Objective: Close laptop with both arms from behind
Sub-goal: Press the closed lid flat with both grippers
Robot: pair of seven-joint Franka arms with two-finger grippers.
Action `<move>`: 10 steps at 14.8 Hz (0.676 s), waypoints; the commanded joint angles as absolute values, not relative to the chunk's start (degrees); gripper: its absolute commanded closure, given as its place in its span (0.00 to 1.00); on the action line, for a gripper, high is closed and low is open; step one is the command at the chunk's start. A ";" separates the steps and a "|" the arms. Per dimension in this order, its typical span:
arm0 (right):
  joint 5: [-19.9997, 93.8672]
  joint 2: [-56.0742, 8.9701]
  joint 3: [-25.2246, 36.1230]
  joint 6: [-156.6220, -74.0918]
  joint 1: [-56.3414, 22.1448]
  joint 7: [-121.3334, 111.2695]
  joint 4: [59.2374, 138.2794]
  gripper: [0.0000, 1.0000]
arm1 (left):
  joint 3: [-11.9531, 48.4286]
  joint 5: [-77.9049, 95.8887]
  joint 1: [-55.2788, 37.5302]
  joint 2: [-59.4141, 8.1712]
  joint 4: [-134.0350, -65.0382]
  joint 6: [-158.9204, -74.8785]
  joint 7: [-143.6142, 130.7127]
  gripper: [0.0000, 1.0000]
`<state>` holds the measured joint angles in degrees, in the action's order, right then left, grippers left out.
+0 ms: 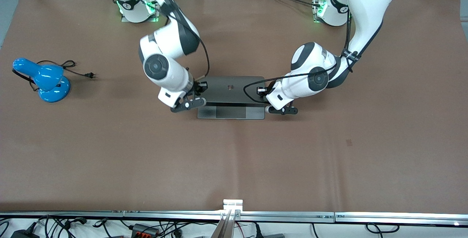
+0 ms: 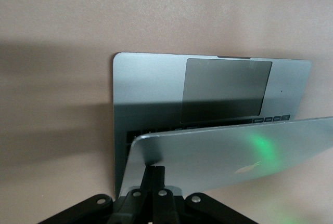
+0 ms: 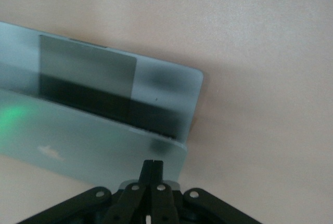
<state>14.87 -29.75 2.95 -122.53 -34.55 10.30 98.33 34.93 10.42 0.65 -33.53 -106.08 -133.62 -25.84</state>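
The silver-grey laptop [image 1: 231,89] lies mid-table, its lid with the dark apple logo tilted low over the base [image 1: 231,113], partly shut. My right gripper [image 1: 202,85] is shut and empty, its fingertips resting on the back of the lid at the corner toward the right arm's end. My left gripper [image 1: 260,91] is shut and empty, its fingertips on the lid's other corner. The left wrist view shows the lid [image 2: 234,151], the trackpad [image 2: 226,86] and the left gripper [image 2: 156,168]. The right wrist view shows the lid [image 3: 93,141] and the right gripper [image 3: 153,162].
A blue desk lamp [image 1: 47,80] with a black cord and plug [image 1: 78,69] sits toward the right arm's end of the brown table [image 1: 234,165]. A metal rail [image 1: 232,214] runs along the table's edge nearest the front camera.
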 commanded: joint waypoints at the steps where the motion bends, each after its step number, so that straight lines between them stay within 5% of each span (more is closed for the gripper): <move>1: 13.80 -37.16 2.90 -122.08 -34.71 10.55 91.42 1.00 | 33.93 7.22 -0.62 -36.73 -103.01 -133.59 -27.25 1.00; 10: 13.71 -42.10 2.90 -126.21 -35.07 10.37 90.35 1.00 | 29.81 1.67 -5.26 -40.78 -102.92 -138.16 -27.77 1.00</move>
<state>14.55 -40.19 2.92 -125.21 -34.78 10.30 91.79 32.31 3.48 -1.88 -39.26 -104.41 -136.75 -26.56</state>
